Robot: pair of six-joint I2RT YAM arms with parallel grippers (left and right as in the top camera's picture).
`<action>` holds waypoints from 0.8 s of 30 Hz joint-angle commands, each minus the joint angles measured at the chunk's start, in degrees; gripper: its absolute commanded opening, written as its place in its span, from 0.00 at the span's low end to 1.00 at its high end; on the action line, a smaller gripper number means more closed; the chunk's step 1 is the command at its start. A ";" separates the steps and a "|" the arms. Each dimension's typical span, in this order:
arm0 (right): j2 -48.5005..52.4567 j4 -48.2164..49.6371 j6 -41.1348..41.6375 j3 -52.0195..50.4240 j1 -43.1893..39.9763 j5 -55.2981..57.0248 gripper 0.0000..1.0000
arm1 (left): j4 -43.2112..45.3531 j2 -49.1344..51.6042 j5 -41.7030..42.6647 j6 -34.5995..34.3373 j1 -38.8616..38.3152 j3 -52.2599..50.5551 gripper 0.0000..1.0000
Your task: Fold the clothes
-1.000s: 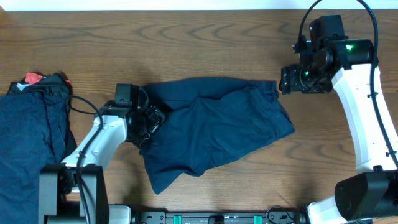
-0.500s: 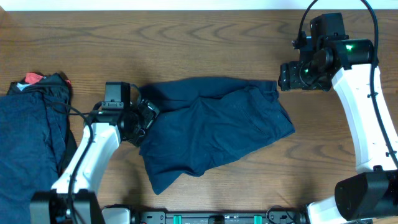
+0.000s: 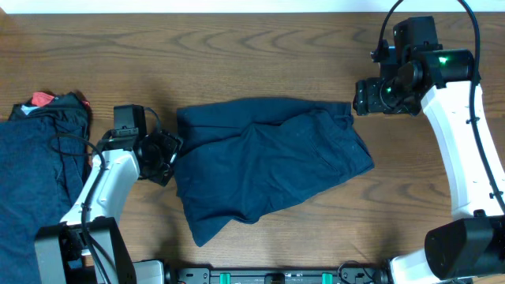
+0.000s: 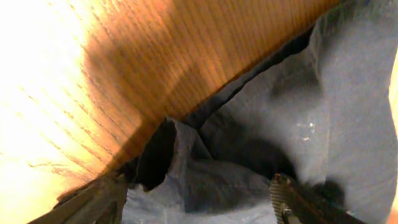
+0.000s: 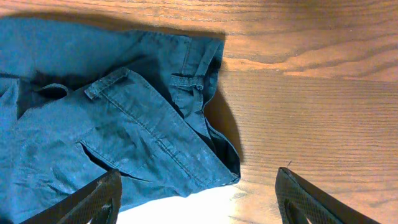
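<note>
Rumpled navy shorts [image 3: 268, 166] lie mid-worktop [image 3: 237, 55]. A navy pile [image 3: 35, 181] with a red piece [image 3: 43, 99] sits at the left edge. The left end effector [image 3: 170, 155] is spread at the shorts' left edge. The right end effector [image 3: 360, 100] is spread, holding nothing, by their far right corner.

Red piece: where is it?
Overhead view, far left: the red piece peeks from the back edge of the navy pile, left of the left gripper.

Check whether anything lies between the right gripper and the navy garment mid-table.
Nothing visible does. The open right gripper hangs just off the right edge of the navy garment; only wooden table lies between them.
</note>
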 commanded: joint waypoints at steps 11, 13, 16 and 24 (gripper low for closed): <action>-0.33 -0.11 -0.72 -0.28 0.57 0.15 0.77 | 1.20 5.44 3.08 1.40 -0.24 0.85 0.55; -0.33 -0.22 -0.74 -0.28 0.57 0.13 0.77 | 1.49 6.91 3.91 1.38 -0.24 0.85 0.10; -0.33 -0.31 -0.72 -0.28 0.57 0.13 0.76 | 1.62 7.82 4.33 1.44 -0.24 0.85 0.06; -0.20 0.17 -0.98 -0.33 0.57 0.31 0.56 | 1.27 3.48 5.77 5.86 -0.63 0.92 0.06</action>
